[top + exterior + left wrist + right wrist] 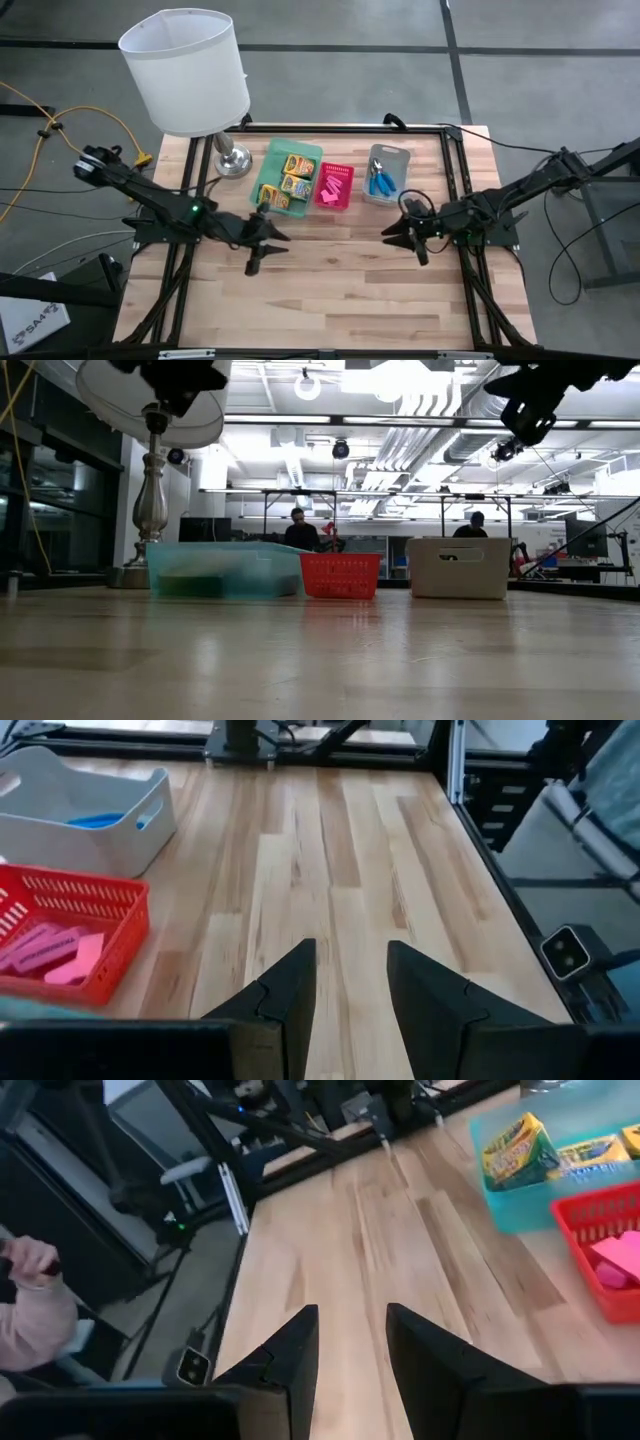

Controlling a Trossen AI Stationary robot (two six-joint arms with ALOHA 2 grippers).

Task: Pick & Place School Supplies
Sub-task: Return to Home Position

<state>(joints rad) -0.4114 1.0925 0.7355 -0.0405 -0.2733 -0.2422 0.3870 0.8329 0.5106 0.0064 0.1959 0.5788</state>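
Observation:
Three yellow-and-green crayon boxes lie in the green tray; two of them also show in the right wrist view. Pink erasers lie in the red tray. Blue-handled pliers lie in the grey tray. My left gripper hovers open over bare wood, nearer than the green tray. My right gripper hovers open, nearer than the grey tray. Neither gripper touches anything.
A white-shaded lamp stands at the table's far left, beside the green tray. The three trays sit in a row near the far edge. Bare wood spreads across the near half. A person's sleeve shows beyond the table.

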